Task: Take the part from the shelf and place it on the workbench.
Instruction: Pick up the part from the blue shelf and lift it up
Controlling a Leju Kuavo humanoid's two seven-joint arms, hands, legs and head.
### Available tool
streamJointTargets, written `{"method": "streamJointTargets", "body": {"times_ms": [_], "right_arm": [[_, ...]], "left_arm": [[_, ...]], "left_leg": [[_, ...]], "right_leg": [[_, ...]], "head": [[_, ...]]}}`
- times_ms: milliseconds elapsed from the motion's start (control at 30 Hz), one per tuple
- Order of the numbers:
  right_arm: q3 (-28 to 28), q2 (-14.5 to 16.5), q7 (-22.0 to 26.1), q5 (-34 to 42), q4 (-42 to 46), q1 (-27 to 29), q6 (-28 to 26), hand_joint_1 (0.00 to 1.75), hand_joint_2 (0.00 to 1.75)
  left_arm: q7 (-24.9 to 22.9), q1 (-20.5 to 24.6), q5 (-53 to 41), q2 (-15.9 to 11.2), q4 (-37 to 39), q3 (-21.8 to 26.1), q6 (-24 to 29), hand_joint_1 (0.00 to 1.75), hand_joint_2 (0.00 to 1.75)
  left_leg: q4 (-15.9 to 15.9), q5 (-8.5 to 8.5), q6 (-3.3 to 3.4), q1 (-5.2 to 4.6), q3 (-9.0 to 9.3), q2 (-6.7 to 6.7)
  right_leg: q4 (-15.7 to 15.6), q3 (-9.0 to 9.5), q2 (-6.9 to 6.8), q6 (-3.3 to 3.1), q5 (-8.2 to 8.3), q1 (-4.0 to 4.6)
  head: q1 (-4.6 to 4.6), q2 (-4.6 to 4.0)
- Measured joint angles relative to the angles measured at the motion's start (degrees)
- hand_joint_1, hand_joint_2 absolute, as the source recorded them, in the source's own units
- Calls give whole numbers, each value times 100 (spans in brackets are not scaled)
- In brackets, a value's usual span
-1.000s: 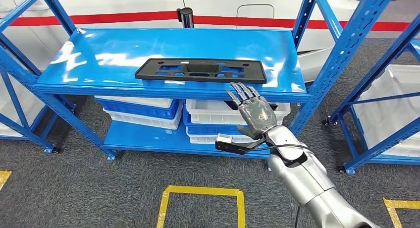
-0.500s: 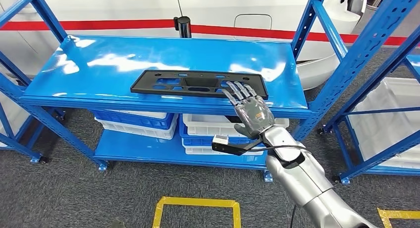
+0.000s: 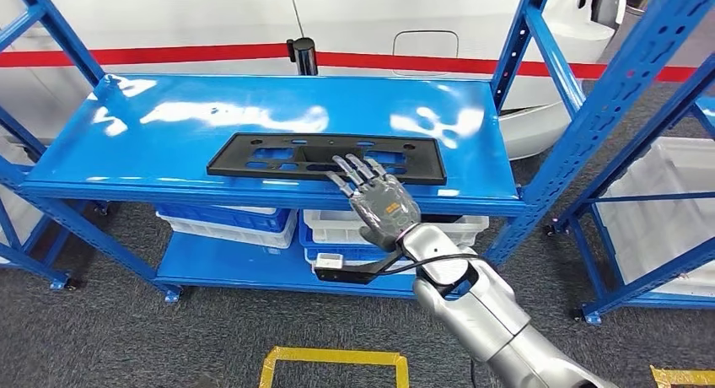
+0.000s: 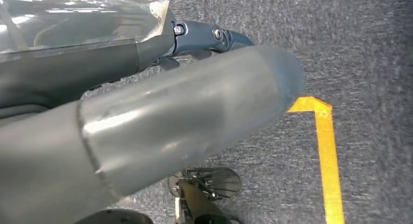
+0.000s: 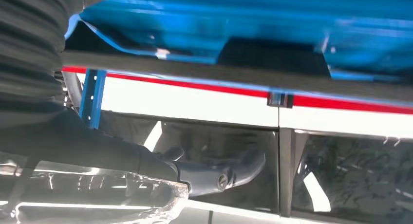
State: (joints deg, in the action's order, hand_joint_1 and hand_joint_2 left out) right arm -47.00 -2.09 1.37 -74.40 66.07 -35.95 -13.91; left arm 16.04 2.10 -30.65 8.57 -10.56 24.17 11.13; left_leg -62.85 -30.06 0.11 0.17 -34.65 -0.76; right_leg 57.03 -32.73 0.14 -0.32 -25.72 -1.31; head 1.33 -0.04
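Right hand, fingers spread and holding nothing, sits at centre frame, fingertips over the near edge of the black part, which lies flat on the blue shelf just above.

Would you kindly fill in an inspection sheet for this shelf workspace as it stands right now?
Surface: glossy blue shelf top, with light glare.
Job's things: flat black part with cut-outs, lying near the shelf's front edge.
Clutter: blue and white bins stacked on the lower shelf.
Hands: right hand with fingers spread, fingertips over the part's front edge, holding nothing; left hand hangs over the floor, whether open or closed unclear.
Cables: black cable looping at the right wrist.
Surroundings: grey carpet with yellow floor tape; white vehicle body and a red barrier belt behind the shelf.
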Motion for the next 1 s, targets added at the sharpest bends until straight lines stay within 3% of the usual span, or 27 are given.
{"method": "streamJointTargets", "body": {"times_ms": [67, 100, 133, 167, 233, 267, 333, 433, 500, 567, 600, 633, 667, 733, 800, 933, 1000], "right_arm": [[-47, 34, -13, -12, -5, -3, 10, 0, 175], [-69, 41, -24, -21, -9, -1, 19, 0, 175], [-87, 44, -40, -36, -13, 0, 28, 0, 175], [-104, 48, -72, -61, -15, -1, 35, 0, 175], [-133, 61, -157, -145, -16, -7, 36, 0, 175], [-145, 70, -202, -190, -17, -15, 34, 0, 175], [-165, 94, -259, -254, -27, -29, 32, 0, 175], [-206, 135, -343, -329, -65, -49, 32, 0, 175], [-238, 156, -389, -368, -116, -80, 33, 0, 175], [-266, 164, -420, -394, -210, -101, 36, 0, 175], [-279, 166, -431, -407, -267, -102, 38, 0, 175], [-292, 169, -441, -419, -320, -103, 38, 0, 175], [-305, 176, -449, -429, -366, -107, 38, 0, 175], [-324, 202, -461, -440, -441, -138, 38, 0, 175], [-333, 234, -481, -454, -514, -190, 38, 0, 175], [-337, 313, -537, -491, -690, -289, 23, 0, 175], [-335, 370, -566, -515, -794, -363, 9, 0, 175]], "left_arm": [[0, -1, -7, 5, 0, -1, -3, 0, 0], [0, -3, -10, 6, 0, -1, -8, 0, 0], [0, -5, -15, 7, 0, -1, -14, 0, 0], [0, -6, -25, 5, 0, 0, -21, 0, 0], [0, -1, -46, 3, 0, 1, -32, 0, 0], [0, 4, -57, 3, 0, 1, -37, 0, 0], [1, 14, -73, 6, 0, 1, -51, 0, 0], [3, 15, -102, 10, 0, 1, -69, 0, 0], [4, 24, -112, 17, 0, 1, -75, 0, 0], [2, 33, -115, 19, 0, 1, -82, 0, 0], [-1, 33, -115, 20, 0, 1, -85, 0, 0], [-4, 32, -115, 21, 0, 1, -85, 0, 0], [-9, 31, -115, 23, 0, 1, -82, 0, 0], [-14, 32, -115, 32, 0, 2, -74, 0, 0], [-16, 36, -115, 42, 0, 3, -68, 0, 0], [-13, 39, -115, 52, 0, 3, -70, 0, 0], [-3, 43, -117, 52, 0, 2, -73, 0, 0]], "left_leg": [[-763, -287, -73, 48, -438, 9], [-1011, -319, -100, 73, -615, 16], [-1065, -248, -121, 95, -698, 24], [-860, -57, -134, 117, -646, 35], [-57, 391, -146, 145, -298, 61], [296, 535, -136, 142, -132, 64], [547, 564, -89, 106, -13, 56], [591, 568, 59, 75, 18, 42], [640, 578, 156, 77, 65, 45], [642, 553, 213, 55, 80, 44], [642, 540, 226, 44, 89, 38], [640, 526, 234, 34, 101, 28], [638, 510, 233, 24, 121, 15], [634, 463, 212, 8, 178, -7], [617, 405, 162, -27, 214, -22], [572, 324, 51, -9, 207, -18], [213, 128, -25, 25, 50, 6]], "right_leg": [[1, 21, -2, -40, -26, -1], [1, 30, -2, -46, -39, -1], [2, 41, 0, -46, -53, -4], [2, 62, 3, -33, -71, -12], [3, 121, 10, 19, -118, -19], [5, 143, 12, 55, -143, -10], [-4, 154, 14, 126, -173, 15], [26, 133, 3, 230, -226, 17], [471, -91, -4, 212, -432, 19], [1298, -543, -3, 163, -720, 19], [1614, -745, -3, 167, -788, 22], [1738, -855, -3, 193, -768, 27], [1620, -843, -3, 234, -652, 33], [816, -526, -4, 294, -246, 45], [149, -226, -4, 255, 34, 65], [17, -144, 3, 88, 70, 60], [-12, -96, 5, 8, 59, 24]], "head": [[21, 0], [21, 0], [23, 0], [23, 0], [23, 0], [23, 0], [22, 0], [16, 0], [6, 0], [-1, 0], [-2, 0], [-3, 0], [-5, 0], [-7, 0], [-3, 0], [2, 0], [15, 0]]}}
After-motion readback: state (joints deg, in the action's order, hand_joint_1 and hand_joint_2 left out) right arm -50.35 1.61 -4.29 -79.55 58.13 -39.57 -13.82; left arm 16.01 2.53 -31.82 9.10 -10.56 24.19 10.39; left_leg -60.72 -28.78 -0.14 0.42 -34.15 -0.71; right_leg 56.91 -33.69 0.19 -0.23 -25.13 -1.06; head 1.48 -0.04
